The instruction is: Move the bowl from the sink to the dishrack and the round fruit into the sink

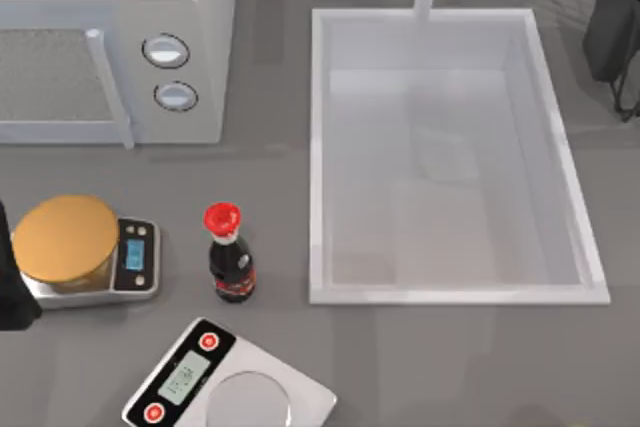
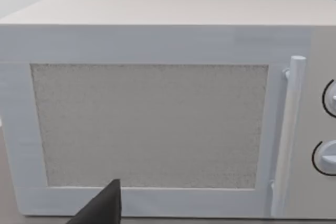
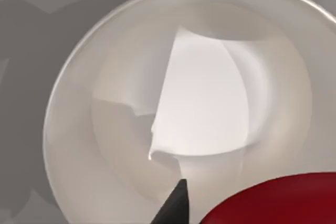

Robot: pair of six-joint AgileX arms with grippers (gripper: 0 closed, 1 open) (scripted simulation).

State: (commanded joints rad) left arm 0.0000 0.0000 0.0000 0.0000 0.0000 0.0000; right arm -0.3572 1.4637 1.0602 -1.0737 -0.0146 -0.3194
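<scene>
From my right wrist, a dark fingertip (image 3: 176, 203) hangs over a glossy pale round dish (image 3: 79, 103), the round fruit (image 3: 278, 200) just beside it; I cannot tell my fingers' spacing. Farther off, the sink (image 1: 440, 296) holds nothing, a bottle (image 1: 229, 255) to its left.

My sink (image 1: 322, 147) is white. Left of it I see a white microwave (image 1: 110, 47) with a speckled grey door, a dark bottle (image 1: 231, 269), red cap, and an orange-gold disc (image 1: 65, 237). Counter (image 1: 270, 197) grey.
</scene>
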